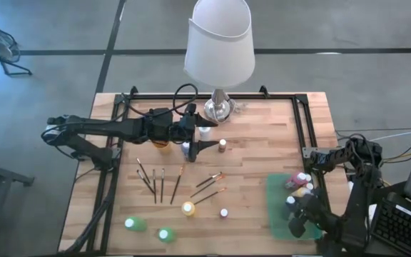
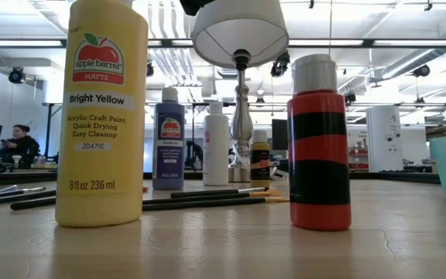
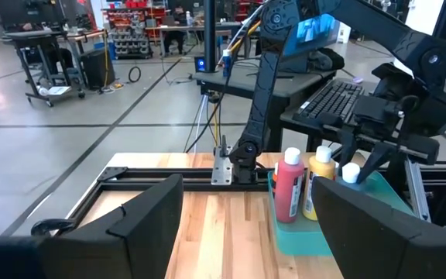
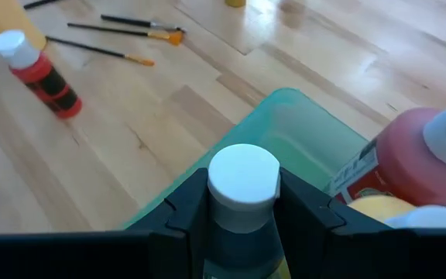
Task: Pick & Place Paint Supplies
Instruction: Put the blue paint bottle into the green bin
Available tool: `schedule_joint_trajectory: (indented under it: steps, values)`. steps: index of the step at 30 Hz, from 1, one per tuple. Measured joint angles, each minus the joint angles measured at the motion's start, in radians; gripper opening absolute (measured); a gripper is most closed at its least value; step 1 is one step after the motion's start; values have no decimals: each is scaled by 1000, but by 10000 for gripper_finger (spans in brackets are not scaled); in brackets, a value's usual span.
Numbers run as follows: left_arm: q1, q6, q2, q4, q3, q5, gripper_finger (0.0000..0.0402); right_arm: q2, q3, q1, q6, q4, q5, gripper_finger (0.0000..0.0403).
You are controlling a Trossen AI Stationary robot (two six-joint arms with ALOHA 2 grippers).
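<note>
My right gripper (image 1: 293, 213) is over the green tray (image 1: 275, 191) near the table's right near corner, shut on a dark paint bottle with a white cap (image 4: 244, 177). A red bottle (image 4: 409, 159) and a yellow one (image 3: 321, 182) stand in the tray beside it. My left gripper (image 3: 246, 232) is open and holds nothing at the table's middle (image 1: 200, 146), beside a blue bottle (image 1: 185, 148) and a white bottle (image 1: 204, 132). On the wood rest a yellow bottle (image 1: 188, 208), a red-and-black bottle (image 1: 223, 213), two green bottles (image 1: 133, 224) and several brushes (image 1: 155, 182). My right gripper pinches the dark bottle between its two fingers (image 4: 184, 213) at the neck just under the white cap (image 4: 242, 205). The bottle is upright above the tray. The gripper hides its base, so I cannot tell whether it stands on the tray or is lifted.
A tall lamp with a white shade (image 1: 220, 43) stands on its metal base (image 1: 220, 107) at the far middle. A black frame (image 1: 302, 121) runs along the table's far and right edges. Bare wood lies between the brushes and the tray.
</note>
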Motion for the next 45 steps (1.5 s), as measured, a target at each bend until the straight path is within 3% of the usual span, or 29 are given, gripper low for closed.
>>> schedule_joint_trajectory:
  steps: [11,13,19,35,45]
  values:
    - [0,-2,0,0,0,0,289,-11,15,60,-183,0,-1,111]
    - [0,-6,0,1,0,0,289,-13,12,68,-184,0,41,111]
    - [0,-8,0,3,0,0,289,-17,-1,65,-154,1,171,111]
    - [-1,-12,0,2,0,0,289,-15,-117,26,49,67,170,111]
    - [-1,-12,0,2,0,0,289,-16,-117,11,30,83,162,113]
